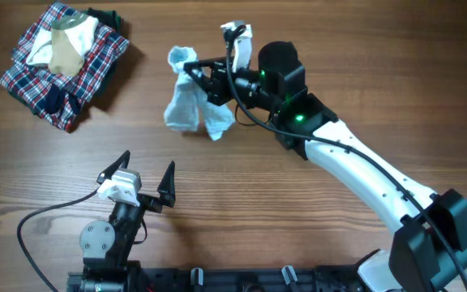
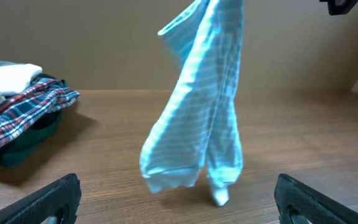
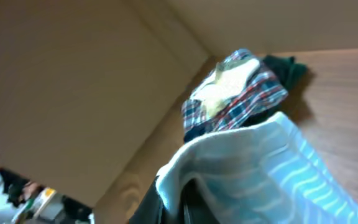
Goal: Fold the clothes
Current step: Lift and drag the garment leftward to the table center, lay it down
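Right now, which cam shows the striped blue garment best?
Left wrist: the striped garment hangs in full length, with folds and stripes clear. Overhead shows it foreshortened and bunched at the right gripper. Right wrist shows only a blurred upper edge, close up.

The clothes [image 1: 189, 105] hang over the surface [image 1: 298, 227], a garment pile [image 1: 59, 69] at their nine o'clock. The left end effector [image 1: 147, 165] lies at their seven o'clock.

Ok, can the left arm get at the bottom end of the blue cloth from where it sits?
Probably yes. The left gripper is open and faces the cloth, which hangs from the right gripper, with only table between them. The plaid pile lies off to the side.
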Robot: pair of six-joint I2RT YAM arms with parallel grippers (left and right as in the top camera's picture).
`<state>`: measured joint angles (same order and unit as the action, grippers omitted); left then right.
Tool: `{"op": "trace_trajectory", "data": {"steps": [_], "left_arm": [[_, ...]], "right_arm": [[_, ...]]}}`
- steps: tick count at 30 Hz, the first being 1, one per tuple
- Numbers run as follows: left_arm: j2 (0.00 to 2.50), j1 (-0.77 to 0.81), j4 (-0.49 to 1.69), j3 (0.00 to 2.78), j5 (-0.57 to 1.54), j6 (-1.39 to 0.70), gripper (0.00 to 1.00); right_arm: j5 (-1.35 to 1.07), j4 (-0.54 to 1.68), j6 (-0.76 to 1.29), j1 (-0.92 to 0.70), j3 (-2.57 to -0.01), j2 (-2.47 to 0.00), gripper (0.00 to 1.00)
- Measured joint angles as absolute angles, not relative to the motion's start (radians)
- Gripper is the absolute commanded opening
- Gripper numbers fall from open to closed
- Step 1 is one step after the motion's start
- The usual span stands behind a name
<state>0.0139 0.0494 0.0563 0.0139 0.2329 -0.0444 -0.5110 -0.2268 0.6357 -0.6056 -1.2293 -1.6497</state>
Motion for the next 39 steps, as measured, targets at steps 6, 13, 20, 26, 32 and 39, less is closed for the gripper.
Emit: {"op": "trace_trajectory", "data": {"steps": [6, 13, 20, 26, 32, 39], "left_arm": [[0.014, 0.049, 0.056, 0.014, 0.233, -0.044, 1.00], [0.014, 0.049, 0.056, 0.014, 0.233, -0.044, 1.00], [0.014, 0.049, 0.056, 0.014, 0.233, -0.044, 1.00], [0.014, 0.049, 0.056, 0.014, 0.233, -0.044, 1.00], [0.014, 0.049, 0.034, 0.014, 0.399, -0.049, 1.00], [0.014, 0.049, -0.047, 0.012, 0.583, -0.051, 1.00]], "right_arm": [[-0.402, 0.038, 0.624, -0.544, -1.235, -1.651, 0.05], [-0.232, 0.298, 0.588, -0.362, -1.237, -1.651, 0.07], [-0.015, 0.505, 0.552, -0.284, -1.237, -1.651, 0.24], [0.073, 0.577, 0.530, -0.269, -1.237, -1.651, 0.44], [0.101, 0.585, 0.526, -0.240, -1.237, -1.651, 0.43], [0.107, 0.609, 0.522, -0.236, -1.237, -1.651, 0.62]]}}
